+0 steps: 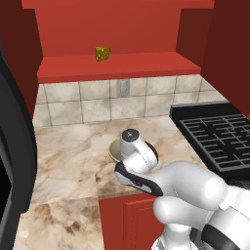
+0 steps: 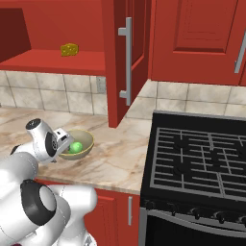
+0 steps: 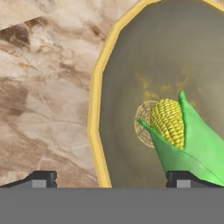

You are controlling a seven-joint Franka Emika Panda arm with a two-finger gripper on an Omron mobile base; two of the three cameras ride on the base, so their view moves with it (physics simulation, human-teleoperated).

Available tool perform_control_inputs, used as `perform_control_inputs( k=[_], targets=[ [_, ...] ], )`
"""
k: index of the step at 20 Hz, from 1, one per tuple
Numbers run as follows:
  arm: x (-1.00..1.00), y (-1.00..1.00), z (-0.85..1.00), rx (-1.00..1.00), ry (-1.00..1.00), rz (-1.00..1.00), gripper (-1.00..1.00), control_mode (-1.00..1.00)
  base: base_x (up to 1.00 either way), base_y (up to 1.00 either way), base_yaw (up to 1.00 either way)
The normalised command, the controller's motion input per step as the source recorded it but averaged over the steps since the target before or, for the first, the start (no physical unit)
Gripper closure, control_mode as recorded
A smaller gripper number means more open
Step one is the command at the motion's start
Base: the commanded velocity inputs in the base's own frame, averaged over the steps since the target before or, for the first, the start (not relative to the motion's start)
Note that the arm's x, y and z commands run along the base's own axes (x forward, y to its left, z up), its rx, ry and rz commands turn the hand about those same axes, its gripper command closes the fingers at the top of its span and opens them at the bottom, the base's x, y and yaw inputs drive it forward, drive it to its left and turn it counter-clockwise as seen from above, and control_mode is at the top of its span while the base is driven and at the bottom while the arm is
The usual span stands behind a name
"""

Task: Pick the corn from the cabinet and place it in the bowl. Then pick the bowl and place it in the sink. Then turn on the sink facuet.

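The olive-tan bowl (image 3: 131, 57) with its yellowish rim stands on the marble counter (image 1: 73, 146), also seen as bowl (image 2: 84, 145) and bowl (image 1: 114, 149), partly behind my hand. The corn (image 3: 183, 135), green husk with yellow kernels showing, lies inside the bowl, a green lump (image 2: 75, 146) from the right. My gripper (image 3: 112, 179) hangs open just over the bowl. One fingertip (image 3: 40, 178) is outside the rim over the counter, the other (image 3: 186, 178) inside, by the corn. The red cabinet (image 1: 117, 66) stands open above. The sink and faucet are out of view.
A yellow-brown wedge (image 1: 102, 53) sits on the cabinet shelf, also wedge (image 2: 69, 49). The open cabinet door (image 2: 120, 57) hangs over the counter right of the bowl. A black stove (image 2: 197, 158) borders the counter on the right. A tiled wall (image 1: 97, 102) backs it.
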Motion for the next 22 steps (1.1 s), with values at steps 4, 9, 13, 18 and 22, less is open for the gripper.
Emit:
perform_control_inputs(
  k=[4, 9, 13, 18, 22],
  targets=[
    [0.01, 0.0, -0.28, -0.02, 0.0, 0.03, -1.0, -1.0, 0.0, 0.0, 0.0],
    [0.0, 0.0, -0.15, -0.01, 0.0, 0.03, 1.0, -1.0, 0.0, 0.0, 0.0],
    [0.0, 0.0, -0.04, 0.0, 0.0, 0.03, 1.0, -1.0, 0.0, 0.0, 0.0],
    [0.0, 0.0, 0.0, 0.0, 0.0, 0.0, 1.0, -1.0, 0.0, 0.0, 0.0],
    [-0.05, -0.06, 0.25, 0.0, 0.0, 0.0, 1.0, -1.0, 0.0, 0.0, 0.0]
  ],
)
